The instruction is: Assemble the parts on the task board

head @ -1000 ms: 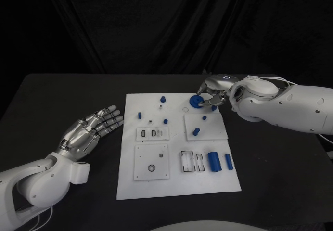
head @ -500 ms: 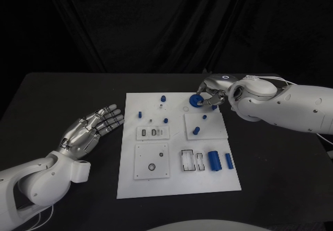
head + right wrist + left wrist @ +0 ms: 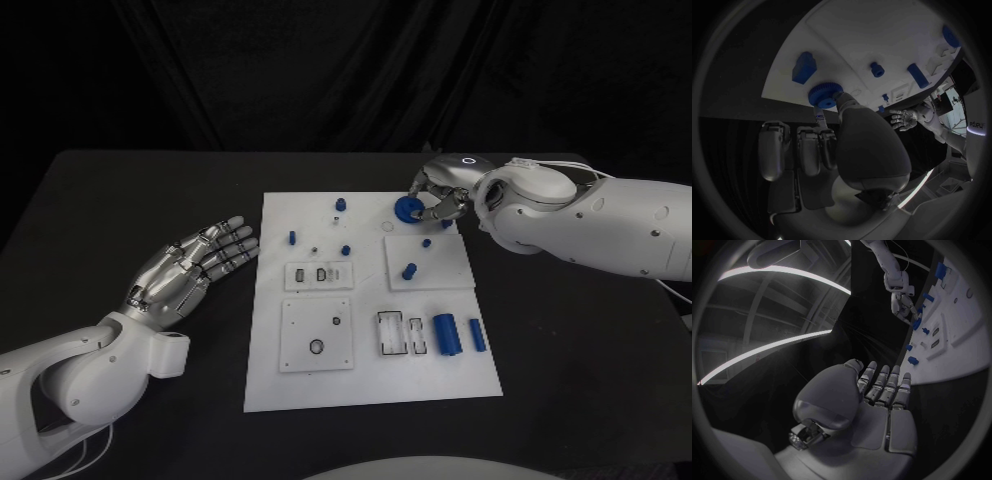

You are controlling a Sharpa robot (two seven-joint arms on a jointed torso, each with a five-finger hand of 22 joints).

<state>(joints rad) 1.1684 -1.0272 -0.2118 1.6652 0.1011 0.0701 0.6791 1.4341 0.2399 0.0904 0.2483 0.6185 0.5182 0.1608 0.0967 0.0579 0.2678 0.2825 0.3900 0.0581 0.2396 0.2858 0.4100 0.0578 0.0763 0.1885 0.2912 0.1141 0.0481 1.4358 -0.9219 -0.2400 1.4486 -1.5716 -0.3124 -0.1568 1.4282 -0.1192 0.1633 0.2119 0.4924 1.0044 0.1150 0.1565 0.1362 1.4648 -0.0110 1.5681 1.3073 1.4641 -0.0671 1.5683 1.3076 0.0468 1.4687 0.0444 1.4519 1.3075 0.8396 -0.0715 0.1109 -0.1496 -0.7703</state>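
Blue gear (image 3: 410, 209) sits at the upper right of the white task board (image 3: 372, 385), pinched by the right hand (image 3: 440, 196) between thumb and a finger. Left hand (image 3: 191, 263) hovers at frame left beside the board, palm up, fingers spread, holding nothing. Blue cylinder (image 3: 446, 334) lower right on board.

head view looking down, wrist views close, sharing task board (image 3: 368, 380)
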